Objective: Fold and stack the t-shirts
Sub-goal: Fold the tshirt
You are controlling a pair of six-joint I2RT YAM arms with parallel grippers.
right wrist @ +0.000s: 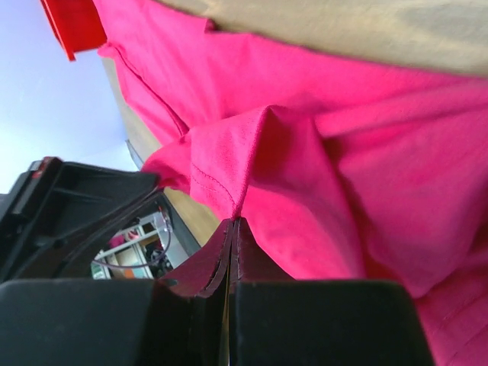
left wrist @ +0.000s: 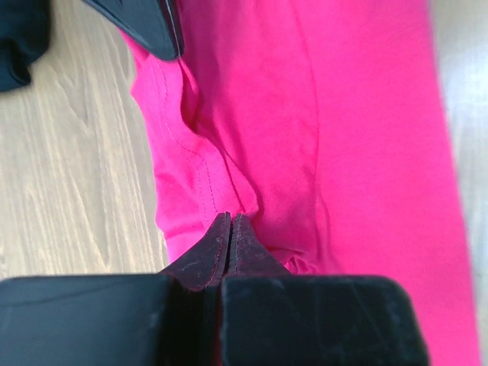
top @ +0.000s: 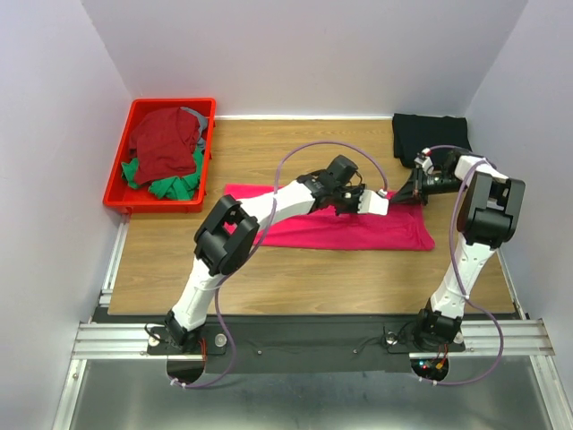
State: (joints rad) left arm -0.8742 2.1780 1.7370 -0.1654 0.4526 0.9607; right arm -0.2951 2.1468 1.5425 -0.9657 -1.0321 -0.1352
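So here's where we're at. Our left gripper (left wrist: 230,221) is clamped tight, and its tips bite into a bunched bit of hem on the bright pink-red cloth t-shirt (left wrist: 343,152). The fabric puckers right at the tips, so we read that as a real pinch. Our right gripper (right wrist: 233,225) is clenched too, with a little tent of the same shirt pulled up to its tips along a stitched edge, so that one definitely holds cloth. The two sit close together along the far edge of the shirt, near its right end.

Moving outward, the rest of the shirt lies flat as a long strip on the wooden table (top: 269,278), running off to the left of both grippers. Just behind the right gripper, in the far corner, sits a folded black cloth t-shirt (top: 430,134). Way past the strip's left end there's a red plastic bin (top: 115,184) with a dark red t-shirt (top: 166,139) and a green t-shirt (top: 175,185) piled in it.

We reckon we're mid-fold on the pink one, with the grab done and the carry-over not yet made. The next move needs both arms to lift together and travel evenly, or the fold goes skewed. After that, our guess is it gets stacked on the black one.
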